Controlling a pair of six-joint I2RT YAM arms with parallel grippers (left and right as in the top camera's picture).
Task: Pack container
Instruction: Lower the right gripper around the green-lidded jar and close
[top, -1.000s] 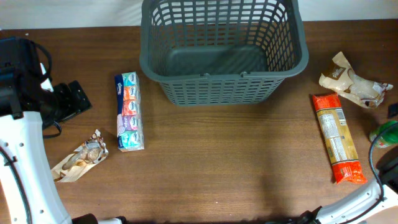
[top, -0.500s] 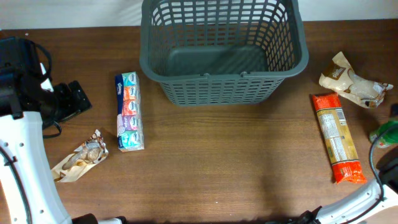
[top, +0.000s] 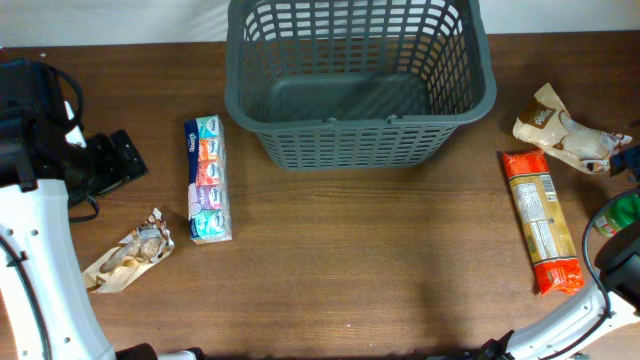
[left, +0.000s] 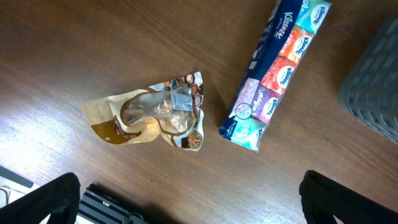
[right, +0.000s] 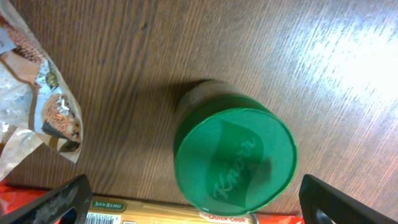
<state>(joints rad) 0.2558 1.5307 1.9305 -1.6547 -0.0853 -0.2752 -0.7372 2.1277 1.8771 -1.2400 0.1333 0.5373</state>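
The container (top: 360, 124), a large dark grey slotted basket, stands at the back centre with nothing in it. My left gripper (left: 193, 204) is open above the table, near a crumpled brown snack bag (left: 152, 117) and a Kleenex tissue pack (left: 273, 71). In the overhead view these lie left of the basket: tissue pack (top: 207, 178), snack bag (top: 128, 252). My right gripper (right: 199, 205) is open above a green-lidded Knorr jar (right: 233, 158), which stands upright between the wide-spread fingers (right: 53, 202). The jar (top: 622, 212) shows at the right edge.
A San Remo pasta pack (top: 542, 220) lies lengthwise on the right, next to the jar. A second brown bag (top: 562, 130) lies behind it. My left arm (top: 40, 230) fills the left edge and my right arm (top: 585, 315) the bottom right corner.
The dark part of my right arm at the overhead view's right edge has shifted slightly inward and toward the back. My left arm and all the objects stay put.
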